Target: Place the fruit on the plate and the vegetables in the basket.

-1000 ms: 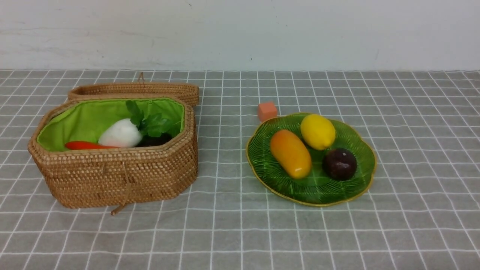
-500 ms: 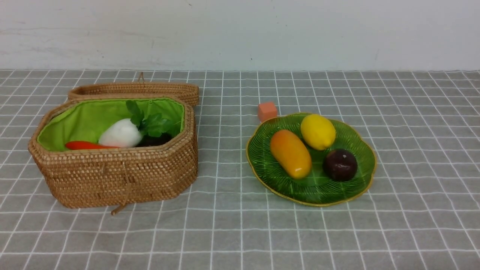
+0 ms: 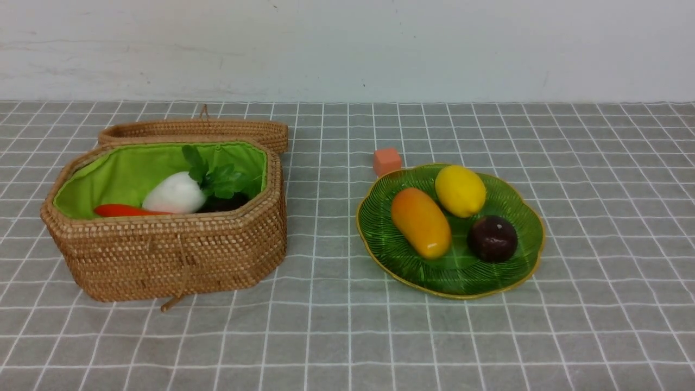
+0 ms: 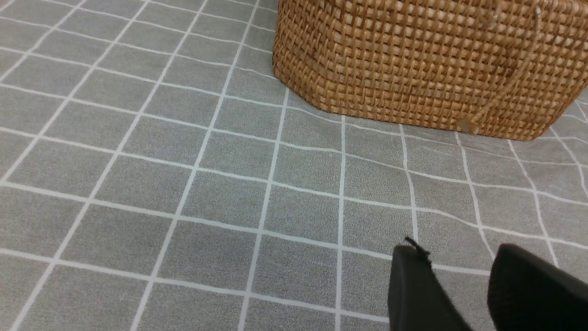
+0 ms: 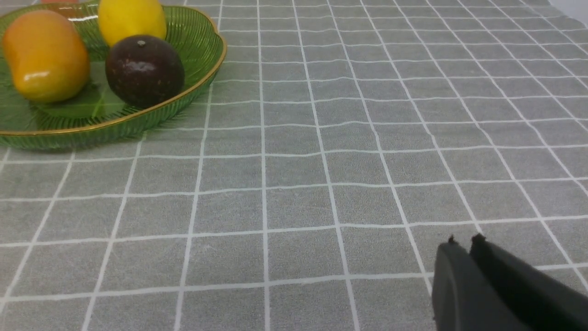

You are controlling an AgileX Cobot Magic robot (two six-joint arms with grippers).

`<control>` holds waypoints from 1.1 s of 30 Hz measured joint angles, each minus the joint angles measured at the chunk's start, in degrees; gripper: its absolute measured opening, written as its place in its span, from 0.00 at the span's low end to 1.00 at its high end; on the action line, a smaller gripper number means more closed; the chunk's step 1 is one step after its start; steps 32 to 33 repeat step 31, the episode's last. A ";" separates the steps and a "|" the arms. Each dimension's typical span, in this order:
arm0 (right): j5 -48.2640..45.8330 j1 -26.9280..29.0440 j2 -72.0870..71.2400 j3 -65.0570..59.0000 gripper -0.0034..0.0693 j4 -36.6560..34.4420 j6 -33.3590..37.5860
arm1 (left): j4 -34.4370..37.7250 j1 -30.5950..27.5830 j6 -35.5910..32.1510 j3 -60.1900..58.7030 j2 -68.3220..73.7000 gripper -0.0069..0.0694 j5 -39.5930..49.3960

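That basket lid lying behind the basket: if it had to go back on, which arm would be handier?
Probably the left. The lid and basket sit on the robot's left, and the left gripper hovers by the basket wall, jaws apart and empty. The right gripper is shut near the plate.

Grey tablecloth (image 3: 347, 336) crossed by thin white lines in a square grid, running under both dark, near-black grippers, left (image 4: 459, 257) and right (image 5: 464, 243). Tan woven rattan on the basket (image 3: 168, 260) ahead of the left gripper, bright green lining inside; same tan weave on the lid (image 3: 195, 129). White radish (image 3: 174, 194) with dark green leaves, red-orange vegetable (image 3: 122, 210), almost black vegetable (image 3: 222, 203). Translucent green plate (image 3: 461, 274) ahead of the right gripper, ribbed like a leaf, yellow-gold rim. Yellow lemon (image 3: 460, 190), orange-yellow mango (image 3: 421, 222), dark purple-brown fruit (image 3: 492, 238), small orange cube (image 3: 386, 161). Plain off-white wall (image 3: 347, 49).
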State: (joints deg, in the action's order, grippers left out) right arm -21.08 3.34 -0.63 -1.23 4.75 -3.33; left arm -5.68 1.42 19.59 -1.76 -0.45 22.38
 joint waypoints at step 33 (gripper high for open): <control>0.00 0.00 0.00 0.00 0.18 0.00 0.00 | 0.00 0.00 -0.07 0.00 0.00 0.40 0.00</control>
